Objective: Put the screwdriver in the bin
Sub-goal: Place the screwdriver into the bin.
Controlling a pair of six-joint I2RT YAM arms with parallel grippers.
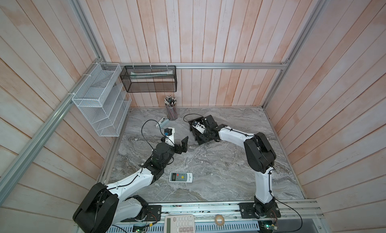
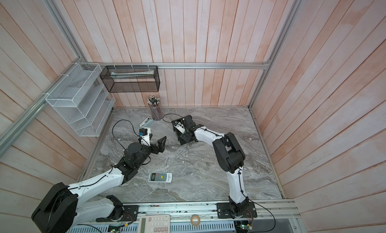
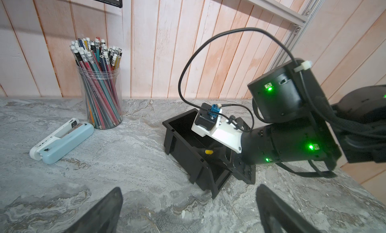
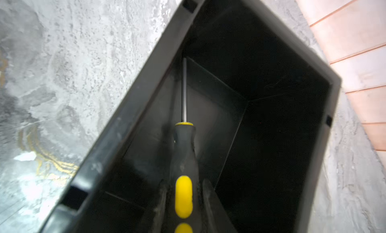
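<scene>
Black-and-yellow handle plastic is being clamped between the narrowed fingers of the right end effector [image 4: 184, 182], so the screwdriver [image 4: 183, 154] is being held, not yet released. It is being carried inside the bin [image 4: 129, 108], below the rim line as the right wrist view shows it. Its long axis is being kept in line with the end effector's own reach: the silver shaft is pointing straight ahead and down, away from the fingers, towards the foot of one long wall. Whether the tip is touching that wall or the floor cannot be told.

By judgement, the coming move is being decided by this one relation: the tool is already lying within the walls, so only a release and a withdrawal are being called for. Open room is being offered on the far, darker side of the bin; the near long wall is lying just beside the shaft, and a sideways pull-out is being judged likely to catch the rim.

Wide-spread fingers are being shown by the left end effector [image 3: 190, 213], which is holding nothing and is hovering over the grey marbled worktop [image 1: 208, 158] near the bin's low end; the right arm is the nearer one by far
</scene>
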